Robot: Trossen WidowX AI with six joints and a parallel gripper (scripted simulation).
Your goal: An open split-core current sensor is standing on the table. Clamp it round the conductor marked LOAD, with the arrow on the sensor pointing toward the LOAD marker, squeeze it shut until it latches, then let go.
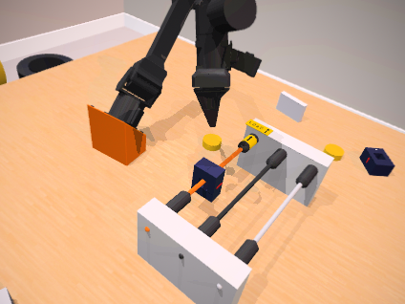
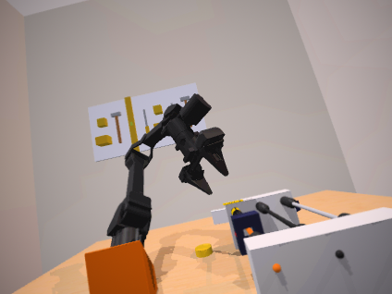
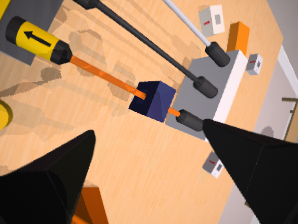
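Above the table (image 1: 57, 172) (image 2: 176, 236) (image 3: 120, 165), the arm (image 1: 155, 53) (image 2: 135, 177) arches out from behind an orange box (image 1: 109, 139) (image 2: 117, 268), its gripper (image 1: 212, 121) (image 2: 219, 184) (image 3: 150, 129) apart from the sensor, jaws spread wide and holding nothing. Black and white rods (image 1: 244, 193) (image 2: 282, 217) (image 3: 145, 42) run beside the orange one (image 1: 231, 158) (image 2: 250, 230) (image 3: 105, 76) between two grey-white blocks (image 1: 196, 249) (image 2: 324, 250) (image 3: 210, 82). A yellow disc (image 1: 211, 141) (image 2: 203, 251) (image 3: 4, 114) lies near the LOAD marker (image 1: 259, 127) (image 2: 233, 202). Dark blue, boxy and red-marked, the sensor (image 1: 208, 179) (image 2: 247, 231) (image 3: 153, 101) sits around the orange rod, between its black end sleeves; whether it is latched cannot be told.
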